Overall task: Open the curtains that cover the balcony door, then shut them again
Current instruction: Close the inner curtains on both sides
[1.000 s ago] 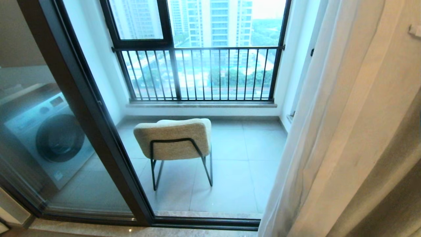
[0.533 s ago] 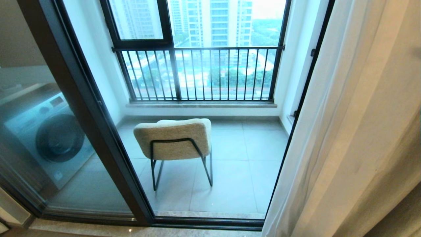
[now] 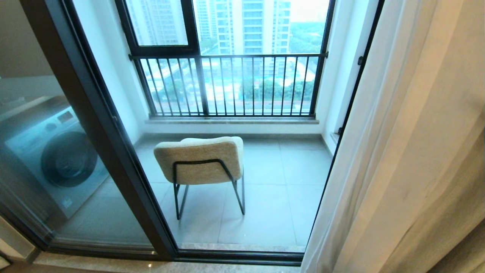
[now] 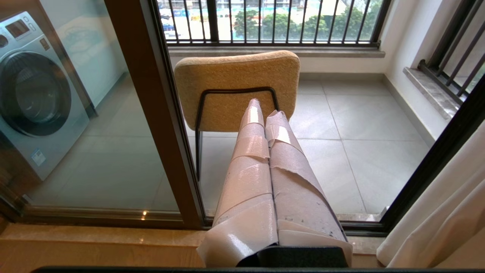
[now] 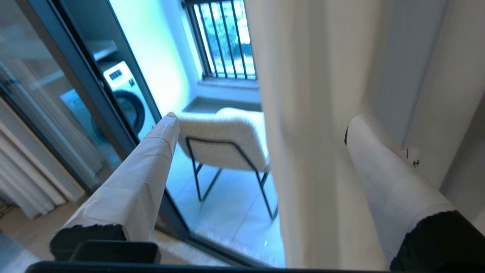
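The curtains [image 3: 409,151] hang bunched at the right, pale sheer in front of beige drape. They leave the balcony door [image 3: 102,125] with its dark frame uncovered. Neither arm shows in the head view. In the right wrist view my right gripper [image 5: 261,119] is open, with taped fingers [image 5: 144,178] far apart. The curtains [image 5: 314,113] hang just beyond them, their edge running between the two tips, ungripped. My left gripper [image 4: 265,110] is shut and empty, low before the door frame [image 4: 163,125], with the curtains [image 4: 435,223] off to its side.
A beige chair [image 3: 201,161] on thin black legs stands on the tiled balcony. A washing machine [image 3: 57,151] sits behind the left glass pane. A barred window [image 3: 227,83] closes the far side. A stone threshold [image 3: 235,246] runs along the door track.
The sheer curtain's edge has swung to the right, baring the dark right-hand door frame that it covered a second ago. Since half a second ago it has barely moved.
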You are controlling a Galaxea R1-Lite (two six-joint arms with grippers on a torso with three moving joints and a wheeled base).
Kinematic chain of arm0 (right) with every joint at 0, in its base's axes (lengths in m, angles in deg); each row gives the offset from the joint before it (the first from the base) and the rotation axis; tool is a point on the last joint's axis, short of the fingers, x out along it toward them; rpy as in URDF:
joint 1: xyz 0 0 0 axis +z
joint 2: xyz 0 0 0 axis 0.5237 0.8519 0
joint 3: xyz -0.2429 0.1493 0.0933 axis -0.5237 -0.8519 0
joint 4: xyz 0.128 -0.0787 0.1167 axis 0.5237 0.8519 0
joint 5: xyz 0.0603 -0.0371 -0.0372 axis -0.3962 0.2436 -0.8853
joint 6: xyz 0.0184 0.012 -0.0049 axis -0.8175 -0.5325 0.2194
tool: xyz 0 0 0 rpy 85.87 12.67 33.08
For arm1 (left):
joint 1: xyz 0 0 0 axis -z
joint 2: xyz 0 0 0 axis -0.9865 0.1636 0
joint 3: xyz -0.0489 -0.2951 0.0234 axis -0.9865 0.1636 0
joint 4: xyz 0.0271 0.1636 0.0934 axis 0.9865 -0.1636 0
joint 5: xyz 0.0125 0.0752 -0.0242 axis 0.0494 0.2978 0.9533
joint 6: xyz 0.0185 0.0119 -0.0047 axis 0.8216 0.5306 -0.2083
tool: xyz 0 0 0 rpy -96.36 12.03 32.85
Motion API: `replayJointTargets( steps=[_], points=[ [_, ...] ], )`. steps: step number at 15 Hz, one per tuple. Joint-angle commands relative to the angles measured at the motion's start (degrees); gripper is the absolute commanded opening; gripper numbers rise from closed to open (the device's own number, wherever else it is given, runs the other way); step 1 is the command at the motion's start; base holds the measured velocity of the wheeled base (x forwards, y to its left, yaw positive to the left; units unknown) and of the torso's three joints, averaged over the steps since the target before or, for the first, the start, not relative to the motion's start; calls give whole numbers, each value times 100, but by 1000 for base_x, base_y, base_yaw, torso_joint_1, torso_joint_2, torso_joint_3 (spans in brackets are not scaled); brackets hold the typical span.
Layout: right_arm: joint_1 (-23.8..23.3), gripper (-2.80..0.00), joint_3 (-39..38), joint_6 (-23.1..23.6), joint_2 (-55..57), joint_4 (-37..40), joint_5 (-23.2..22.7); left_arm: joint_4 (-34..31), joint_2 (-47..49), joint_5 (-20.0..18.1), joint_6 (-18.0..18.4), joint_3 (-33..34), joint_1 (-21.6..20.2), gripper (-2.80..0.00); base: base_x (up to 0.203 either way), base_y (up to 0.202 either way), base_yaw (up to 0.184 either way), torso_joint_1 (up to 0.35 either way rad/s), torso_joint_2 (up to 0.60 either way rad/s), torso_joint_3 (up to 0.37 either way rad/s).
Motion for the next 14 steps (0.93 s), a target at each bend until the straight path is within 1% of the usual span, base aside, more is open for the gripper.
replayJointTargets(
  steps=[1,5,7,9,10,11,12,14],
  points=[
    [24,0,-336,46,-521,168,-36,0,-2,1,0,1,-1,-280,0,0,0,0,0,0],
    [198,0,-798,113,-1138,537,-28,0,-2,1,0,1,-1,-280,0,0,0,0,0,0],
    [217,0,-1110,385,-1438,682,20,0,-2,1,0,1,-1,-280,0,0,0,0,0,0],
    [291,0,-1480,637,-1620,686,388,0,-2,1,0,1,-1,-280,0,0,0,0,0,0],
    [369,0,-1660,825,-1746,678,673,0,-2,1,0,1,-1,-280,0,0,0,0,0,0],
    [485,-280,-1769,980,-1865,676,864,0,-2,1,0,1,-1,-280,0,0,0,0,0,0],
    [575,-280,-1841,1063,-1958,680,972,0,-2,1,0,1,-1,-280,0,0,0,0,0,0],
    [764,-280,-2050,1276,-2209,680,1354,0,-2,1,0,1,-1,-280,0,0,0,0,0,0]
  ],
)
